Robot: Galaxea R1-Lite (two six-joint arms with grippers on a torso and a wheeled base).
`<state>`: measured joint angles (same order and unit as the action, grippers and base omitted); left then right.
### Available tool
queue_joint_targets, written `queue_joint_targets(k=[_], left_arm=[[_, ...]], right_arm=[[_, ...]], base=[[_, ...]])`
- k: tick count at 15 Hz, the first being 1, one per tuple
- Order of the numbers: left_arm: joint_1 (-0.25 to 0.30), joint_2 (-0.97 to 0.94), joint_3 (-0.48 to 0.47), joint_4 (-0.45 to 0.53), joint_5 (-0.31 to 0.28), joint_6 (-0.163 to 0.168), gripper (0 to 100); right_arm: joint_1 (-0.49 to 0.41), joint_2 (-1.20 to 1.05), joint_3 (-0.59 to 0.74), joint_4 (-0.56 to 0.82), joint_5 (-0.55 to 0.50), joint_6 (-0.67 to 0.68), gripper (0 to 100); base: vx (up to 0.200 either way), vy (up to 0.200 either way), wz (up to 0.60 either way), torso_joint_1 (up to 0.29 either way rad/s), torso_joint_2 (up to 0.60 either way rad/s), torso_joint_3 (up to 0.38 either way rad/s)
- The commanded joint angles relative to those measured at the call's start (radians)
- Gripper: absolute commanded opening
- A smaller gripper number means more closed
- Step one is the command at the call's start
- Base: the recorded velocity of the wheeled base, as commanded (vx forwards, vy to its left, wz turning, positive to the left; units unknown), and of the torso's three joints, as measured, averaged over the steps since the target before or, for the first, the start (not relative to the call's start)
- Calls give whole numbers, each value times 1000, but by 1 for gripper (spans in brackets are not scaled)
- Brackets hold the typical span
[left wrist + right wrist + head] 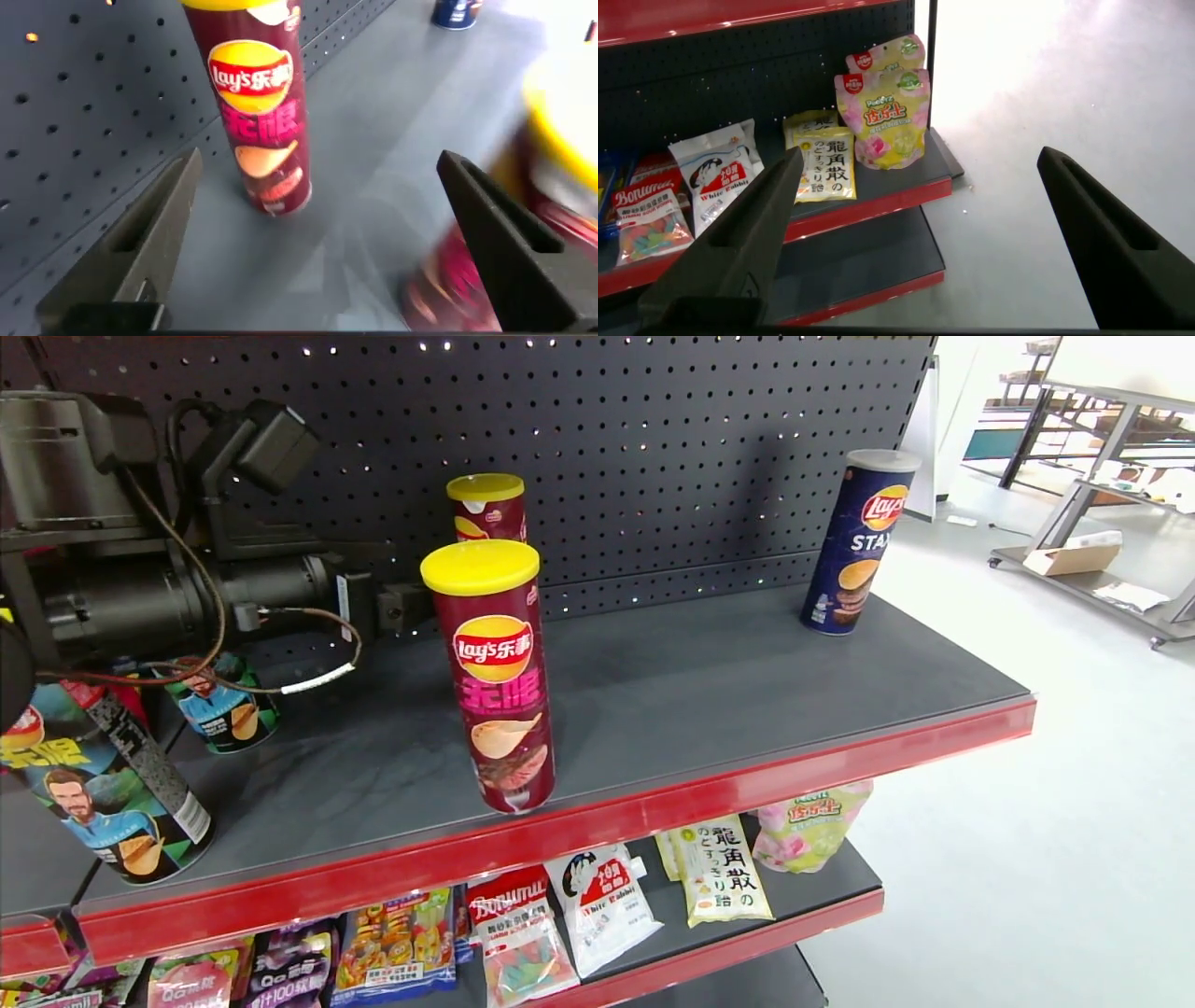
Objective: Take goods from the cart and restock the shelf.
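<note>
While left claw (pixel 320 159) gapes, maroon can (pixel 495 681) (shelf (pixel 747 672) edge), blue can (pixel 854 555) behind.

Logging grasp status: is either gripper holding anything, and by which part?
Nothing is held: the left gripper and right gripper both have open, empty jaws; the nearby maroon can stands free.

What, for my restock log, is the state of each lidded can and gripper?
Front yellow-lidded maroon cylindrical chip can: upright, closed.
Rear yellow-lidded maroon chip can: upright, closed.
Grey-lidded dark blue chip can: upright, closed.
Left gripper: jaws open, empty.
Right gripper: jaws open, empty.
</note>
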<state>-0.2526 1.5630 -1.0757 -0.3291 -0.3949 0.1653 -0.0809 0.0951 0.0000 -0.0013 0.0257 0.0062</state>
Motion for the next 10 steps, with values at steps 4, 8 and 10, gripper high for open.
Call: queue_joint_targets(k=[4, 8, 10], left_arm=[[27, -212, 120, 1, 5, -7, 100], [49, -297, 178, 1, 5, -7, 100], [56, -331, 198, 1, 5, -10, 100]], right_arm=[[0, 2, 0, 0, 0, 1, 100], [0, 2, 0, 0, 0, 0, 100], [0, 2, 0, 0, 0, 0, 100]], base=[[0, 0, 0, 0, 0, 0], [0, 0, 0, 0, 0, 0], [0, 0, 0, 0, 0, 0]])
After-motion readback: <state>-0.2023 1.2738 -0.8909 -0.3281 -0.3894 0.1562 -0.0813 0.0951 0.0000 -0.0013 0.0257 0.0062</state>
